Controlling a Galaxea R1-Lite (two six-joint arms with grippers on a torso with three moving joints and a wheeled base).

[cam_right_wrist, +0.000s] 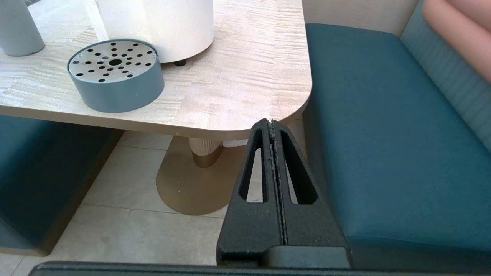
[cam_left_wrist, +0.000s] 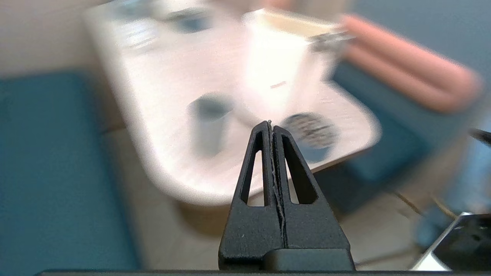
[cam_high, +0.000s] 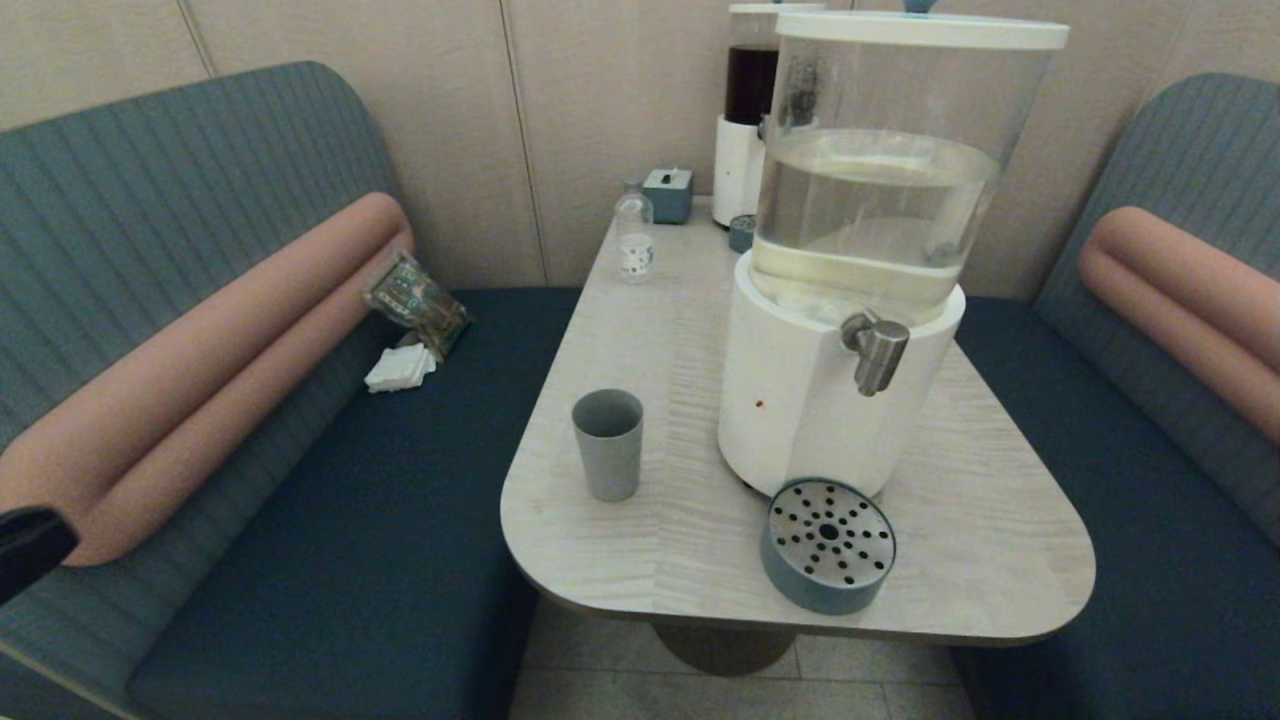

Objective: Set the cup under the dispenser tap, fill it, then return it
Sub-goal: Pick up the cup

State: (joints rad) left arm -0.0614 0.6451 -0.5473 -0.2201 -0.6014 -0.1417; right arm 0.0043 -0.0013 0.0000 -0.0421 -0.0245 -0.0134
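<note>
The grey-blue cup point(cam_high: 607, 443) stands upright and empty on the table point(cam_high: 660, 330), left of the big dispenser's white base point(cam_high: 800, 400). The steel tap point(cam_high: 877, 350) juts from that base, with the round perforated drip tray point(cam_high: 828, 545) on the table below it. My left gripper point(cam_left_wrist: 271, 124) is shut and empty, hanging off the table's near-left corner, well short of the cup point(cam_left_wrist: 209, 122). My right gripper point(cam_right_wrist: 271, 122) is shut and empty, low beside the table's near-right corner; the drip tray point(cam_right_wrist: 115, 74) and the cup's foot point(cam_right_wrist: 19, 30) show beyond it.
A small clear bottle point(cam_high: 633, 240), a blue-grey box point(cam_high: 668, 194) and a narrower dispenser with dark liquid point(cam_high: 750, 110) stand at the table's far end. Padded benches flank the table; a packet point(cam_high: 415, 300) and white napkins point(cam_high: 400, 368) lie on the left bench.
</note>
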